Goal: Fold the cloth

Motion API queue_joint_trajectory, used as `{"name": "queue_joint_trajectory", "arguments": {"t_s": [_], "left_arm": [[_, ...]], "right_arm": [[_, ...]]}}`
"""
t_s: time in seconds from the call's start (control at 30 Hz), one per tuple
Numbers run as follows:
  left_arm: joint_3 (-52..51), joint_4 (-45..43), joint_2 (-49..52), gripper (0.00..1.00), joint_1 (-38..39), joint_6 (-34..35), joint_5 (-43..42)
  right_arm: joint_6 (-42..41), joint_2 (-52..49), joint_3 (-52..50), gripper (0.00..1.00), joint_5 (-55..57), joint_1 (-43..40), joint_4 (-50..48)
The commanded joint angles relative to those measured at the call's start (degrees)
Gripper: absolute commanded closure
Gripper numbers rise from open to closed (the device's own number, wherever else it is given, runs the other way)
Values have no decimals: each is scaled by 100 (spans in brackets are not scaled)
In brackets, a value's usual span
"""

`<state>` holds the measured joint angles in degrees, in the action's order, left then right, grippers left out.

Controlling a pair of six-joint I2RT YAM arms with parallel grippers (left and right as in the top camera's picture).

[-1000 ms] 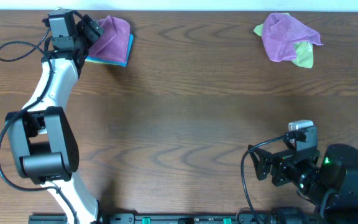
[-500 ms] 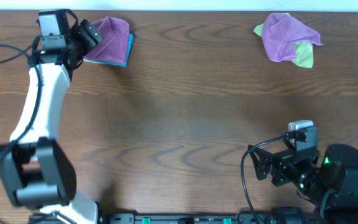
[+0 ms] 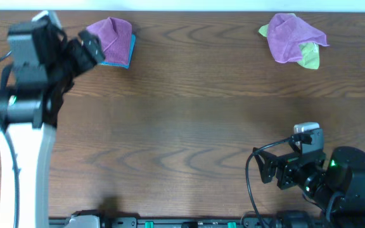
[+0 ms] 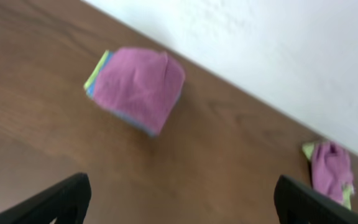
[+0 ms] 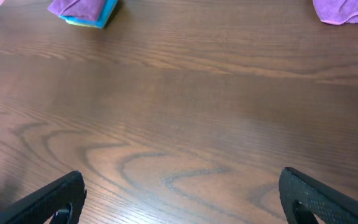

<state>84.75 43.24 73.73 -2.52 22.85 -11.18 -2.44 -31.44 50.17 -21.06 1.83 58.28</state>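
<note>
The purple cloth (image 3: 111,37) lies folded into a small square at the table's far left, on top of a turquoise-blue folded cloth (image 3: 124,58). In the left wrist view the cloth (image 4: 138,87) sits ahead of the fingers and apart from them. My left gripper (image 3: 91,48) hangs open just left of the cloth and holds nothing; from its own camera the gripper (image 4: 182,202) shows only bare table between the fingertips. My right gripper (image 3: 268,171) rests open and empty near the front right, and the cloth (image 5: 79,7) is far from it.
A second purple cloth bunched with a lime-green one (image 3: 293,39) lies at the far right, and appears again in the left wrist view (image 4: 331,171). A white wall runs along the table's back edge (image 4: 278,56).
My left arm has drawn back from the folded cloth, toward the front and upward, with its jaws wide. The cloth stays where it lay. The right arm has not moved.
</note>
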Motion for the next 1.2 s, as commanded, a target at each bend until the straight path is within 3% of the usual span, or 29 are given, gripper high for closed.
{"name": "queue_joint_trajectory", "arguments": {"t_s": [0.0,0.33,0.67,1.17], "left_arm": [[103,479,-533,5,-4,-385,-44],[-424,1825,-1716,4,-7,-660,-46],[-933,2188,-2699,5,-7,-726,566],[-1451,2083,-2896,5,-7,-1779,203]], "right_arm": [[-70,33,-24,1,-15,-35,4],[-70,33,-24,1,-15,-35,4],[-70,33,-24,1,-15,-35,4],[-70,33,-24,1,-15,-35,4]]}}
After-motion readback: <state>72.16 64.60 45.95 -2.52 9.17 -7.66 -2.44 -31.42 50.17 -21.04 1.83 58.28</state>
